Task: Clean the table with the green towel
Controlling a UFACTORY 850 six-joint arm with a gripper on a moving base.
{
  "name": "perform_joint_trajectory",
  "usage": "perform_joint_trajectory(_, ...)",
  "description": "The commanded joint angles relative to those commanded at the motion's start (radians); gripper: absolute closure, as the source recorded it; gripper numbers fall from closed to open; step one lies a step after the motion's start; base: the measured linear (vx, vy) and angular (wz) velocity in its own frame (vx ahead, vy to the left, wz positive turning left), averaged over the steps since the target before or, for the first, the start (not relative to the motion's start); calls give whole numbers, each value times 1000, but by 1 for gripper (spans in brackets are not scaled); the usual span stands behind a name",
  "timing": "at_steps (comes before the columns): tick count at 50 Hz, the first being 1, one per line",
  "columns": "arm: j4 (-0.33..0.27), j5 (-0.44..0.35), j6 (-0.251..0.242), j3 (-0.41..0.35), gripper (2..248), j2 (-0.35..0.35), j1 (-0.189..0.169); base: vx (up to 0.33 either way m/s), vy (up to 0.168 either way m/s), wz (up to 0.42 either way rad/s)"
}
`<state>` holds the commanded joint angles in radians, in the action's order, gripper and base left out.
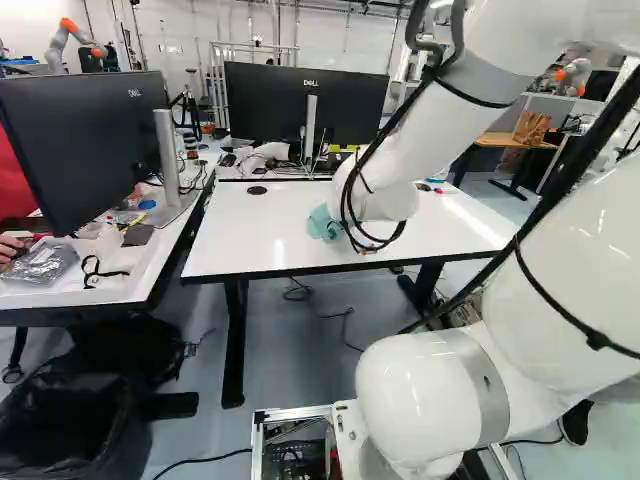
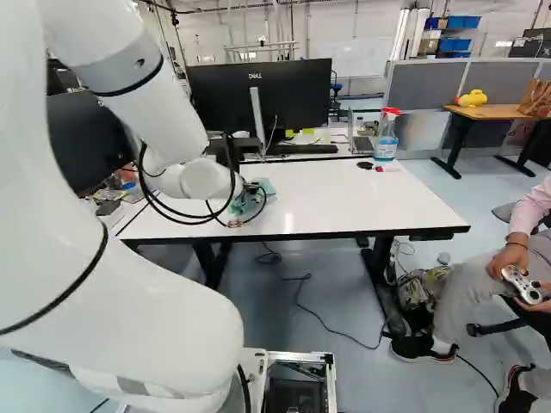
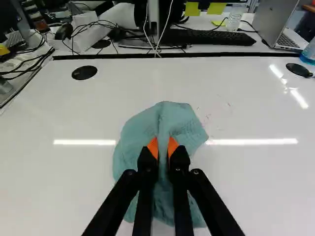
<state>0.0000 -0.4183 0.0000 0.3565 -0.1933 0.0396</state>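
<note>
In the right base view my gripper is low over the white table, partly hidden by the wrist and its cables. The wrist view shows the gripper shut on the green towel, with a fold of cloth pinched between the orange pads. The rest of the towel spreads bunched on the tabletop around and ahead of the fingers. Faint reddish marks show on the surface just beside the towel. In the left base view a piece of the towel sticks out past the wrist.
Beyond the table's far edge stand a monitor and a keyboard. A spray bottle is at the far right corner. A cluttered desk adjoins on the left. Another robot stands far back. A person sits right of the table.
</note>
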Motion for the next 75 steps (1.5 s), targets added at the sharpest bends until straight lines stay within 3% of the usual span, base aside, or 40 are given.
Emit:
perform_joint_trajectory(15,0,0,0,-81,208,-93,13,0,0,0)
perform_joint_trajectory(46,0,0,0,-83,208,-97,14,0,0,0)
perform_joint_trajectory(75,0,0,0,41,208,-30,-23,0,0,0)
